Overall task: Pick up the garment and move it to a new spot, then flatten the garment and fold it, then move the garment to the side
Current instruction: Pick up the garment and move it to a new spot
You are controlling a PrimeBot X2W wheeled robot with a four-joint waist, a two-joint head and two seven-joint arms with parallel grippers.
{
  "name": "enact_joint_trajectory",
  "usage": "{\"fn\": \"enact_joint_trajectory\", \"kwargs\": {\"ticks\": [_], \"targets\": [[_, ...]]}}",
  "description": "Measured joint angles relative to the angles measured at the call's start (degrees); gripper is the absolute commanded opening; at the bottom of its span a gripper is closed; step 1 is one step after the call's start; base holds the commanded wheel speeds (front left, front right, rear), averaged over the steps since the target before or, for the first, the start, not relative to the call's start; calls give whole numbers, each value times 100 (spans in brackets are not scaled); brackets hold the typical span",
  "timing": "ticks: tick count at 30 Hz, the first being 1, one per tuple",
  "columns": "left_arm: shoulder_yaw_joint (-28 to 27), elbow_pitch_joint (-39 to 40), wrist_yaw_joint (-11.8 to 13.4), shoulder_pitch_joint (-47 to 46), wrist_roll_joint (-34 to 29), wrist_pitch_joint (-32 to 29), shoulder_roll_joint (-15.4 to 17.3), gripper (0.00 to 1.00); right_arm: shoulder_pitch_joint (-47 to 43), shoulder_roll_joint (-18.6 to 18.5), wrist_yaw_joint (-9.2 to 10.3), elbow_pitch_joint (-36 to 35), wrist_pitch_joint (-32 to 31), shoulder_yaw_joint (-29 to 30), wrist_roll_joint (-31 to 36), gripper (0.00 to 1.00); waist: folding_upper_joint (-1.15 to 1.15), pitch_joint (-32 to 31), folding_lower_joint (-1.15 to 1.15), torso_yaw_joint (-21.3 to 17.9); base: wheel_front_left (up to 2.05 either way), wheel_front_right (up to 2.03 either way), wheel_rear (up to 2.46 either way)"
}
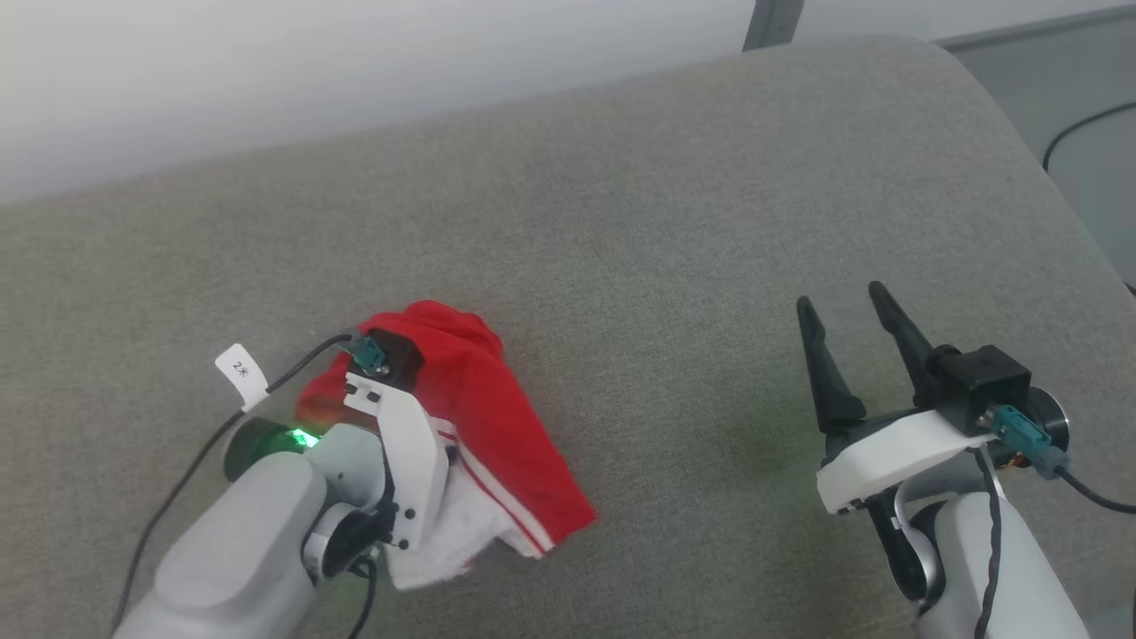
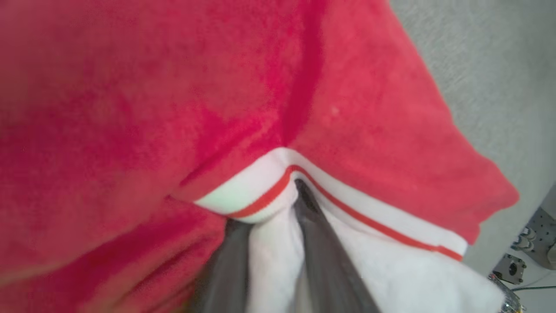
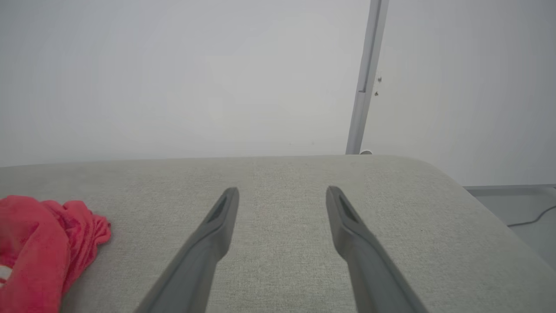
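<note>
We are looking first at the left gripper (image 2: 269,208). In the left wrist view its two dark fingers (image 2: 323,261) are standing only a little apart, and white cloth of the shirt (image 2: 130,108) is filling the gap between them. The fingertips are going under the striped red-and-white trim, so they are partly hidden. We cannot tell whether the fingers are really pressing the cloth or only lying around it. In the head view the white wrist mount is covering this gripper, and it is sitting directly on the shirt's left part.

The right gripper (image 1: 840,297) is standing wide open and is holding nothing. In the right wrist view its fingers are spreading far apart above the bare grey cushion (image 3: 391,217), and they are not touching it.

The shirt (image 1: 479,417) is lying crumpled in a small heap on the cushion, at the left side and well apart from the right gripper. Red cloth is on top, and white cloth with the trim is showing at the near edge.

For writing, we are finding only a small white tag (image 1: 240,373) on the left arm's cable. It is showing a "2" and one more mark like a star, too small to read surely. A green light (image 1: 302,437) is glowing on the left wrist just beside the shirt.
</note>
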State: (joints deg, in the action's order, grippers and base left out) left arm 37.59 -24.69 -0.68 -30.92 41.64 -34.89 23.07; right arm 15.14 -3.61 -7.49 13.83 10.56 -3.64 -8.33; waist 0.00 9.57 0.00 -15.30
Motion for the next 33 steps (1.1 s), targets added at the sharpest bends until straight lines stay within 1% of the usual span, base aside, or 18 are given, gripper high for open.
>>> {"fn": "enact_joint_trajectory", "kwargs": {"ticks": [3, 5, 9, 15, 20, 26, 28, 33], "targets": [[-31, -190, -113, -14, 104, 157, -132, 100, -3, -15, 0, 83, 1, -4, 9, 100, 0, -115, 0, 51, 0, 0, 0], [48, -209, -171, -53, 3, 274, -132, 100, -36, -52, 0, 109, -8, 2, 7, 100, 0, -211, 0, 101, 0, 0, 0], [-101, -24, -237, -84, 38, 617, -14, 100, -125, -152, 0, 129, -56, 1, -25, 100, 0, -425, 0, 233, 0, 0, 0], [-427, 463, -198, 165, 94, 1201, 270, 100, -320, -250, 1, 118, -135, 15, -86, 100, 0, -749, 0, 486, 0, 0, 0], [-790, 931, -24, 511, 118, 1785, 561, 100, -423, -300, 0, 82, -172, 22, -131, 100, 0, -940, 0, 727, 0, 0, 0], [-1334, 1290, 260, 1081, 121, 2675, 929, 100, -531, -330, 0, -1, -209, 74, -167, 100, 0, -1088, 0, 976, 0, 0, 0], [-1533, 1357, 355, 1293, 114, 3038, 1018, 100, -588, -333, 0, -23, -225, 121, -168, 100, 0, -1132, 0, 1045, 0, 0, 0], [-2001, 1472, 497, 1930, 164, 3866, 1177, 100, -708, -357, 0, -82, -253, 210, -176, 100, 0, -1226, 0, 1194, 0, 0, 0]]}}
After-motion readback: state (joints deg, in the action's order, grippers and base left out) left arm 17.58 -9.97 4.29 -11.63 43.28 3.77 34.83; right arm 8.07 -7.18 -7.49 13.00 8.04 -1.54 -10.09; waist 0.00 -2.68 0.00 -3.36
